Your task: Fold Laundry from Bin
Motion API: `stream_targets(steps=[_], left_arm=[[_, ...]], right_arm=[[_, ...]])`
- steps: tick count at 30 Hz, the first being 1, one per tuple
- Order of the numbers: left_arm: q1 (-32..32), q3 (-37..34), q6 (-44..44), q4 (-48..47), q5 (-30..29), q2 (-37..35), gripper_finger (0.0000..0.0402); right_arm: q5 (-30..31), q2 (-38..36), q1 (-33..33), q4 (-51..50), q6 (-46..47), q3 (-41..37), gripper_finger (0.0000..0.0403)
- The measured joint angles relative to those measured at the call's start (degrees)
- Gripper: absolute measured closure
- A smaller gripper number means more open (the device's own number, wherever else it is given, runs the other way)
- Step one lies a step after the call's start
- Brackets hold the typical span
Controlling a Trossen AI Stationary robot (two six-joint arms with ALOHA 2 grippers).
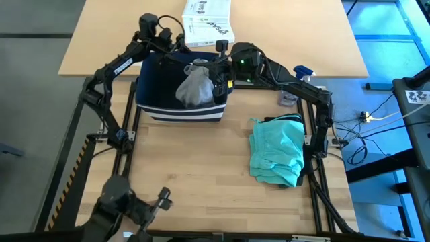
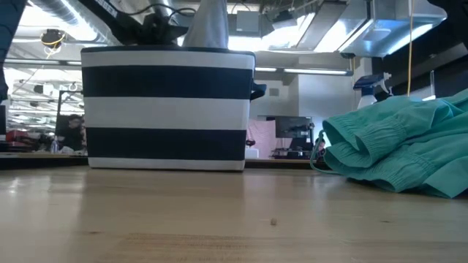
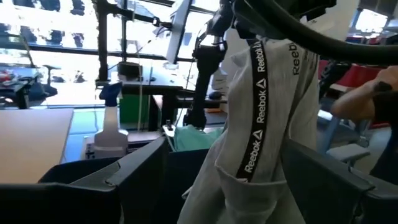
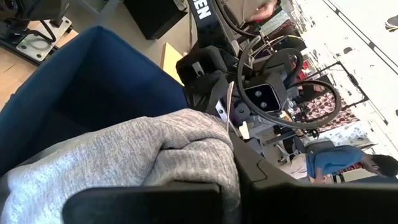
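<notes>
Item: soft grey cloth garment (image 1: pixel 195 86), pinched by the closed right tool (image 1: pixel 218 79) above the navy-blue striped fabric bin (image 1: pixel 180 111). Left tool (image 1: pixel 161 40) hangs wide beside it. Best handling: lift until the hem clears the rim, then carry to the bare wooden bench (image 1: pixel 195 168).

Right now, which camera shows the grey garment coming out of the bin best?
The high view: it shows the grey garment whole, pulled up over the bin, with the right gripper shut on it. The left wrist view shows its logo tape close up, the right wrist view only gripped cloth, and the low view just its tip.

Bright even overhead light, window glare in wrist views, soft shadows
</notes>
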Motion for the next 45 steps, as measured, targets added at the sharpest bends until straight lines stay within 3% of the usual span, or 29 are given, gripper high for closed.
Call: stream_targets(steps=[14,31,36,43,45], left_arm=[[-4.27,0.46,-1.64,4.85,0.15,4.77,0.0098],[-4.67,0.43,-2.81,4.19,0.13,3.06,0.0098],[-5.43,-0.18,1.87,3.82,0.20,0.06,0.0099],[-5.17,-7.53,11.71,2.79,0.18,-4.86,0.0112],[-4.74,-8.33,13.49,2.51,-3.21,-4.87,0.0113]], right_arm=[[1.22,0.00,1.04,0.81,-0.03,0.00,0.0402],[8.13,0.00,1.05,-2.25,-1.54,0.00,0.0402],[9.10,0.00,1.03,-2.10,-1.88,0.00,0.0402],[8.96,0.00,1.06,-2.01,-2.15,0.00,0.0402],[8.11,0.00,1.09,-2.00,-2.14,0.00,0.0402]])
